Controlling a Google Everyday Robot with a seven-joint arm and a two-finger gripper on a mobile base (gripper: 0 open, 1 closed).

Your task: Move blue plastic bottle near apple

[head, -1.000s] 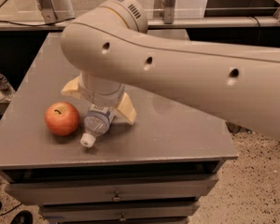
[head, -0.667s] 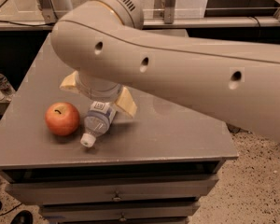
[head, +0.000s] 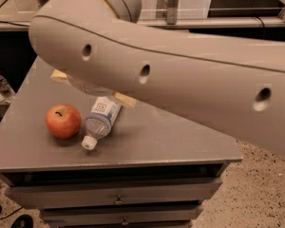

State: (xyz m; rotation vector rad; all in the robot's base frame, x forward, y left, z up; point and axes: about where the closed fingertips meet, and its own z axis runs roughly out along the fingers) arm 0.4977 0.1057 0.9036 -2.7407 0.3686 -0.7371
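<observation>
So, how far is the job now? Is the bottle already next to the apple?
Mostly done, it seems: the blue plastic bottle lies on its side on the table close beside the apple, cap toward the front edge. In hand: the arm covers the bottle's far end, and the gripper, partly hidden under it, is open and holds nothing. Left: probably only the arm pulling away.

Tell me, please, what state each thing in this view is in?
blue plastic bottle: lying on its side on the table, white cap on and pointing toward the front edge, close beside the apple.
apple: whole, stem up.
drawers: shut.
gripper: open, partly hidden behind the arm, which crosses above the table.
</observation>
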